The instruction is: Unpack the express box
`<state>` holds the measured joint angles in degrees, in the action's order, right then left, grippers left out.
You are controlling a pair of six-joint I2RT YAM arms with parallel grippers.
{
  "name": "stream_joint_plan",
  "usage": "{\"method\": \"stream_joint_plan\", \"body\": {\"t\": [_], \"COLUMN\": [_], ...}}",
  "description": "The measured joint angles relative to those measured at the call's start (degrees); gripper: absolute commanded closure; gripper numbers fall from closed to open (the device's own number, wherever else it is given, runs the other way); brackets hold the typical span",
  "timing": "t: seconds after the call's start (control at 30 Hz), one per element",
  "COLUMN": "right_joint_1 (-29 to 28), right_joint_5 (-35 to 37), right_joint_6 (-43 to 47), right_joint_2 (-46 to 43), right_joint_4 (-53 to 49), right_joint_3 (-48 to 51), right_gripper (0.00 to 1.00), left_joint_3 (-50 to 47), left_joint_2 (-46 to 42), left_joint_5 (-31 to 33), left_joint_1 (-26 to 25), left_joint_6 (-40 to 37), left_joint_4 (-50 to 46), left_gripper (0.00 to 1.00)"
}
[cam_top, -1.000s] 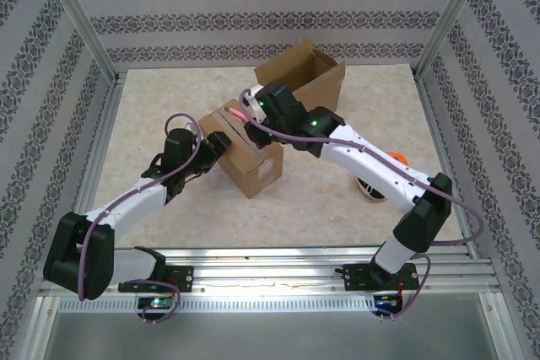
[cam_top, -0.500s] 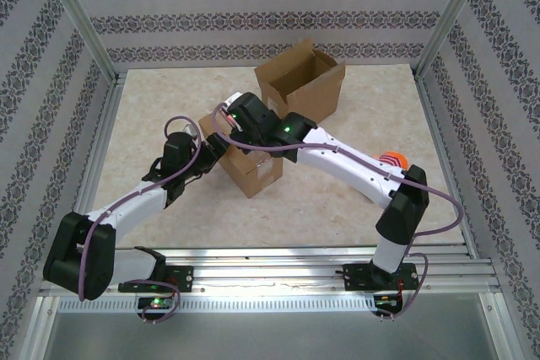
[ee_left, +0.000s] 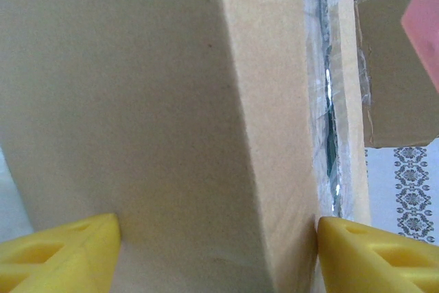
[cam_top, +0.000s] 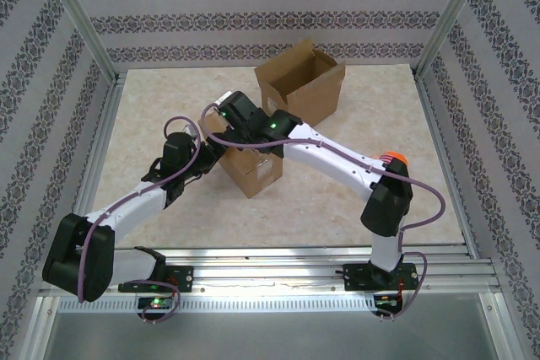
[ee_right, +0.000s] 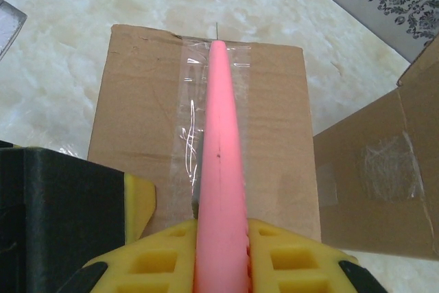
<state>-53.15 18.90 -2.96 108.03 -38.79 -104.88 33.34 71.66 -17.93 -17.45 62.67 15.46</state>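
Pink cutter [ee_right: 219, 135] clenched in the right gripper [ee_right: 221, 238] lies over the tape [ee_right: 191, 94] ahead of its jaws, left gripper [ee_left: 216, 252] part open at the box [ee_right: 274, 121]; slitting likely needs a straight pull next.

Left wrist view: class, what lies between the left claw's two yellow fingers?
The taped cardboard box sits between them, as the left wrist view shows.

A small brown cardboard express box [cam_top: 257, 170] stands mid-desk [cam_top: 169, 99], turned at an angle to the desk's edges. It is closed, with clear tape [ee_right: 188, 121] along the top seam. A pink stick [ee_right: 219, 149], tapered, lies lengthwise over that seam, its tip at the top's far edge.
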Motion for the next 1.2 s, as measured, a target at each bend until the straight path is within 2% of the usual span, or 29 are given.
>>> {"method": "stream_joint_plan", "body": {"t": [0.87,1.2], "right_joint_1": [0.04,0.02], "right_joint_5": [0.48,1.42], "right_joint_6": [0.15,-1.31], "right_joint_2": [3.13,2.27], "right_joint_4": [0.02,3.28], "right_joint_3": [-2.29,1.36], "right_gripper": [1.0,1.0], "left_joint_3": [0.07,0.15], "left_joint_2": [0.28,0.31], "left_joint_5": [-0.04,-0.02], "left_joint_1": [0.02,0.0], "left_joint_6": [0.0,0.0], "left_joint_4": [0.09,0.07], "left_gripper": [0.26,0.26]}}
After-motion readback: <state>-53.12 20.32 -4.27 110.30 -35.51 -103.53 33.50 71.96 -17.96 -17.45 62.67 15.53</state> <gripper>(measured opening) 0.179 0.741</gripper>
